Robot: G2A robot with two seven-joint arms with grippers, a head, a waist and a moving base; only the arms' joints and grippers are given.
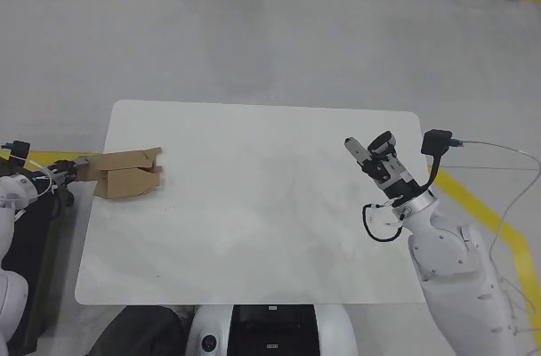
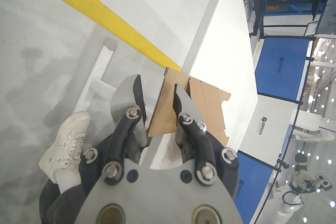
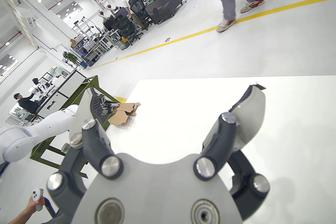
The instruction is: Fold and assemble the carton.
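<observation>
The flattened carton (image 1: 128, 172) lay at the table's (image 1: 253, 222) left edge, its long axis pointing across toward the wide-open, empty right gripper (image 1: 368, 144) well apart, its overhanging end between the left gripper's (image 2: 157, 86) loosely parted jaws.

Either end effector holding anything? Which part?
Left end effector straddles the carton at its overhanging edge; firm grip cannot be told. Right end effector open, empty.

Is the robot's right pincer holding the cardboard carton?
No, the right pincer is open with nothing in it, and the carton lies far off at the other side of the table.
</observation>
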